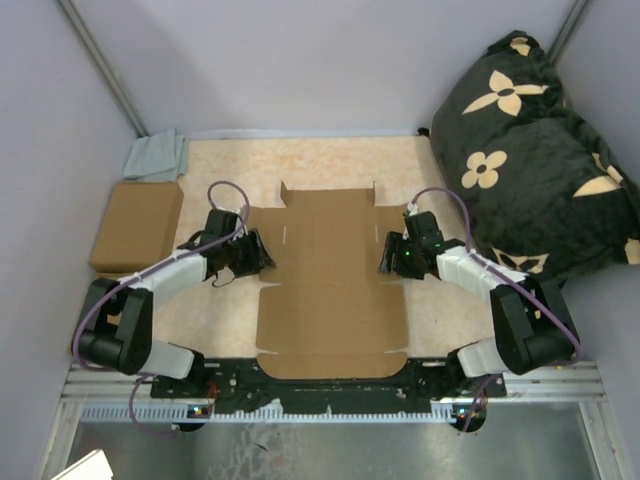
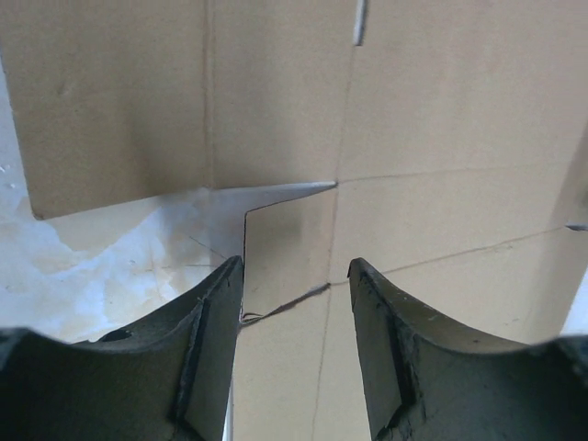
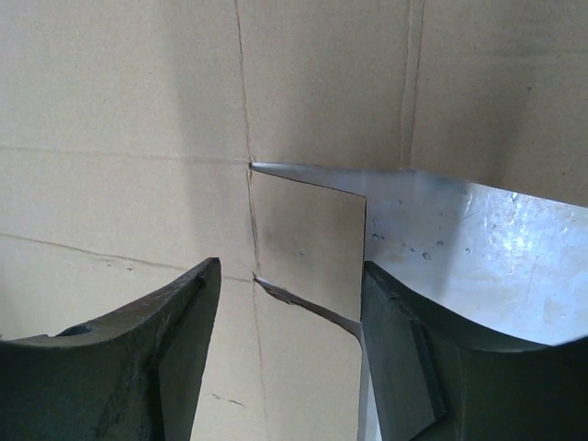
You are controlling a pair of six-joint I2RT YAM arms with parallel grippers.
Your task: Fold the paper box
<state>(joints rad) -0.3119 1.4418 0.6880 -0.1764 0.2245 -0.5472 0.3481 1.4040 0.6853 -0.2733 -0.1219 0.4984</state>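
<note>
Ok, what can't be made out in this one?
Top view: whether the left tool and right tool touch the paper box; their own bodies hide the contact.
Wrist views: most of the box, cut off by the frame edges.
Top view: the white object at bottom left, cut by the frame corner.

Soft even light, glare on the table up close

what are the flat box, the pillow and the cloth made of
Box: matte brown cardboard, going by the score lines and cut slits. Pillow: probably soft fabric, black with cream flowers, puffy and creased. Cloth: seemingly thin grey-green textile, rumpled.
</note>
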